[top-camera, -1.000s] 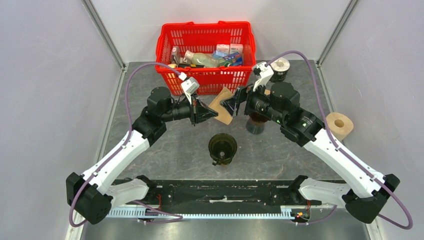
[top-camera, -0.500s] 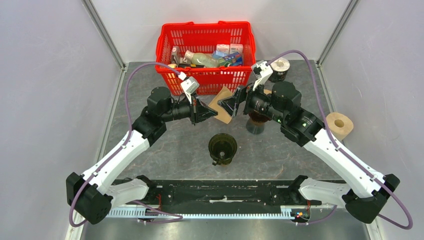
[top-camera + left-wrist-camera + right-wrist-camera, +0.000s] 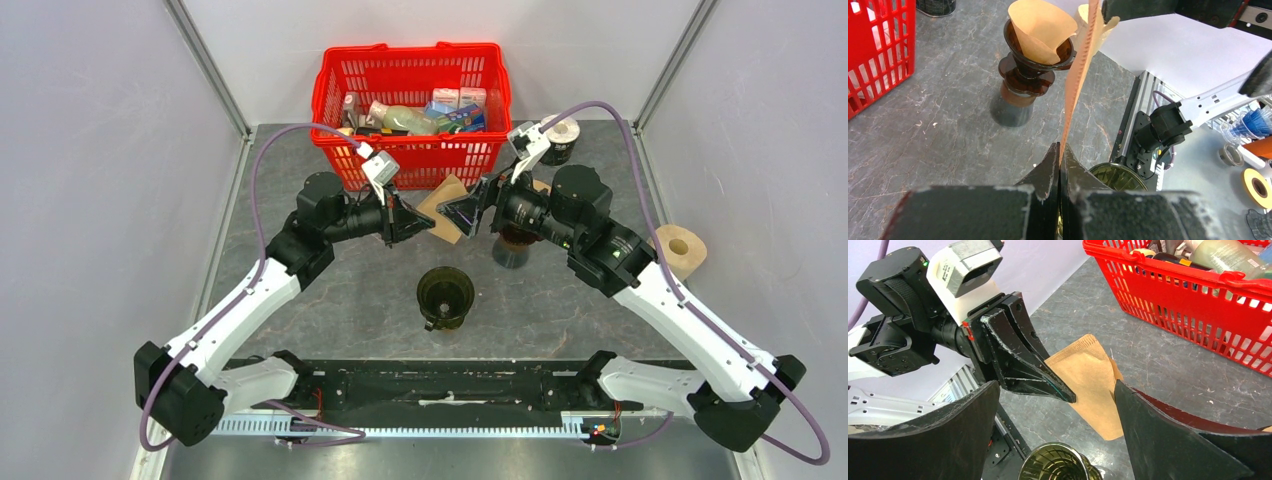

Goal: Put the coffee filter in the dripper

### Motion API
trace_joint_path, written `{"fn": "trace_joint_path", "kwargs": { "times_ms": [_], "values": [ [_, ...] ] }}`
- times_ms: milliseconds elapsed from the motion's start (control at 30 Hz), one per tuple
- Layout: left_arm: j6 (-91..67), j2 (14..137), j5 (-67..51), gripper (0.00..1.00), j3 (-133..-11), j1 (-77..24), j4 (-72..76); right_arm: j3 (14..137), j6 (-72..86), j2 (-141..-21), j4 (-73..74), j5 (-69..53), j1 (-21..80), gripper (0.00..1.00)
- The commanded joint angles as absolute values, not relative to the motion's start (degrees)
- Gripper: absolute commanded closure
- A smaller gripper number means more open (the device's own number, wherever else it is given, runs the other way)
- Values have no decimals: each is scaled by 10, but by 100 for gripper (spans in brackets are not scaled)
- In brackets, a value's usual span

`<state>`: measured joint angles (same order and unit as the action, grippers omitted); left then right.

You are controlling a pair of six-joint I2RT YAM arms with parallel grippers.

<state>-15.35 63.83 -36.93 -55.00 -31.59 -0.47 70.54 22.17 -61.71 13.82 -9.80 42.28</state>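
- Starting with the top external view: the coffee filter (image 3: pixel 443 207) is held in the air just in front of the red basket (image 3: pixel 330 75), and beyond the dripper (image 3: pixel 445 293), which stands empty on the table between the two arms.
- The left gripper (image 3: pixel 430 227) is pressed shut on the coffee filter's lower left corner. The right gripper (image 3: pixel 461 213) is brought in from the opposite side, its jaws spread about the paper's right edge.
- A second dripper (image 3: pixel 512 243) is stood just right of the grippers, and a paper roll (image 3: pixel 680 250) is set near the right wall.
- From the left wrist, the coffee filter is seen edge-on as a thin strip rising from the closed fingertips that pinch its lower end. The second dripper is shown as brown glass on a stand, already lined with a seated filter (image 3: pixel 1040 27).
- From the right wrist, both of this gripper's fingers are spread wide with the coffee filter between them. Whether either finger touches the paper cannot be told. The dripper is seen below the paper, at the bottom edge.
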Motion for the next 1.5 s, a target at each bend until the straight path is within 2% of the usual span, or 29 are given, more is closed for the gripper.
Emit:
{"fn": "trace_joint_path", "kwargs": {
  "times_ms": [0,700,967,1467],
  "values": [
    [-149,645,-361,98,-580,-316,4,720,229,-603,127,-106,425,7],
    [-141,631,-410,98,-567,-316,21,717,195,-617,152,-98,425,7],
    [-133,621,-428,98,-558,-316,29,740,150,-636,184,-145,426,9],
    [-114,602,-451,98,-541,-316,38,760,120,-639,189,-159,425,17]
  ]
}}
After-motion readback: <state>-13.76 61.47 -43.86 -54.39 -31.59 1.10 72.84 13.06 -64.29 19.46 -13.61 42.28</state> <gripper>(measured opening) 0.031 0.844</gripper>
